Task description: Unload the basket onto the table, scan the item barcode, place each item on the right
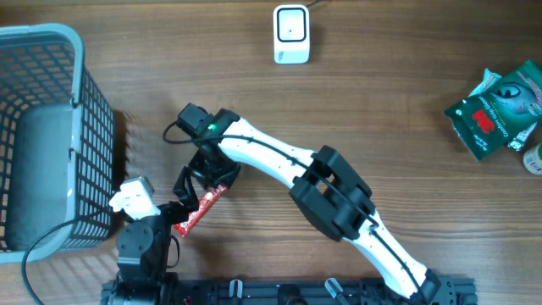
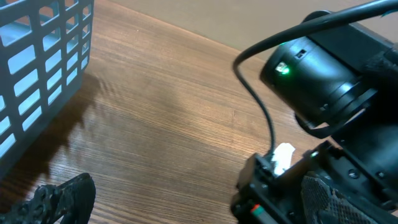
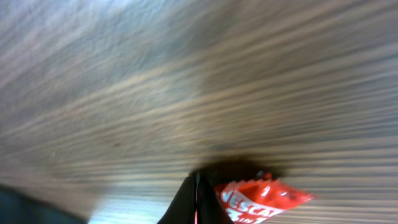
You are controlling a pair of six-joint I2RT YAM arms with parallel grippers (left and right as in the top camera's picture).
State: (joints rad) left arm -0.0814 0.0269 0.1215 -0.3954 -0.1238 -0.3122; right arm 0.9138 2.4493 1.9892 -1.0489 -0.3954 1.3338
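**Right hand clamped on sachet beside the basket**

Your red sachet (image 1: 200,212) is on the bench (image 1: 381,102), near the basket (image 1: 93,119), off its right wall. Your right hand (image 1: 212,180) is clenched on the sachet's upper end, fingertips pressed tight together in the wrist view. Your left hand (image 2: 193,196) gapes wide and grasps nothing, between basket and sachet. The white scanner (image 1: 290,34) stands well apart from the basket, further right.

"NESCA" in white on red sachet (image 3: 264,198), rest cut off.
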